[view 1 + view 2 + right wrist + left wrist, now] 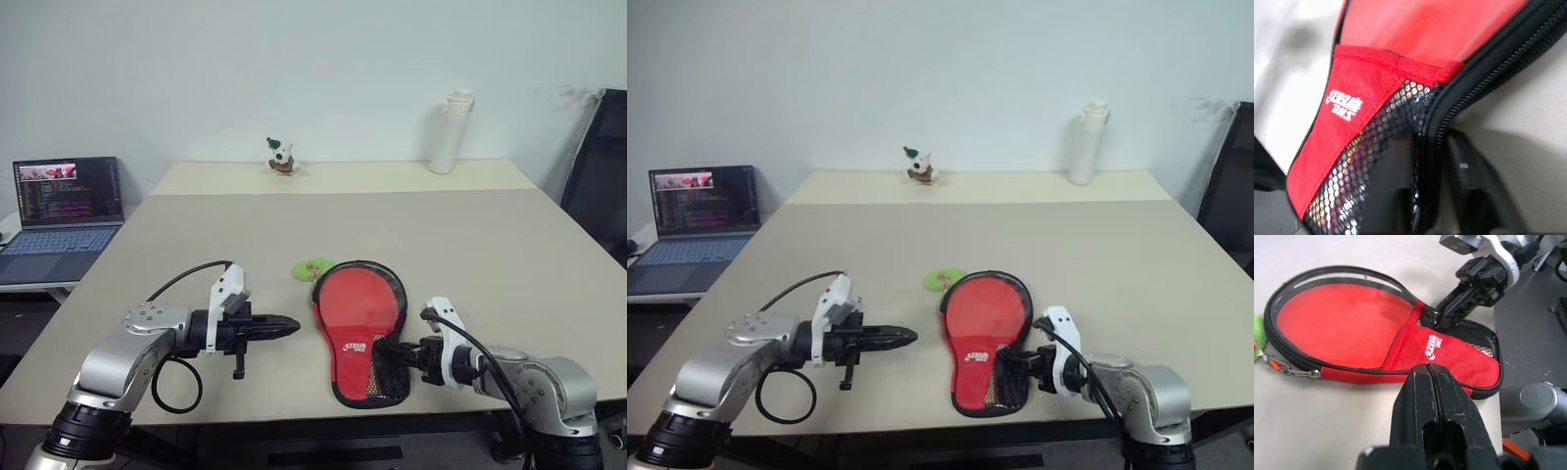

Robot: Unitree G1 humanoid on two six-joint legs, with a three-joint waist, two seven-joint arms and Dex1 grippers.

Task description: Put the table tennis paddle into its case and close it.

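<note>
The case lies cover down over the paddle on the table near its front edge, black zip rim all round, with a green charm at its far end. The table tennis paddle rests inside, red face up, its handle hidden under the red-and-black mesh pocket. My right gripper sits at the case's handle end. Its fingers stand apart on either side of the zip rim. My left gripper is shut and empty, a short way left of the case and pointing at it.
A white bottle and a small toy figure stand at the table's far side. An open laptop sits on a lower surface to the left. A black chair is at the right. The table's front edge runs just below the case.
</note>
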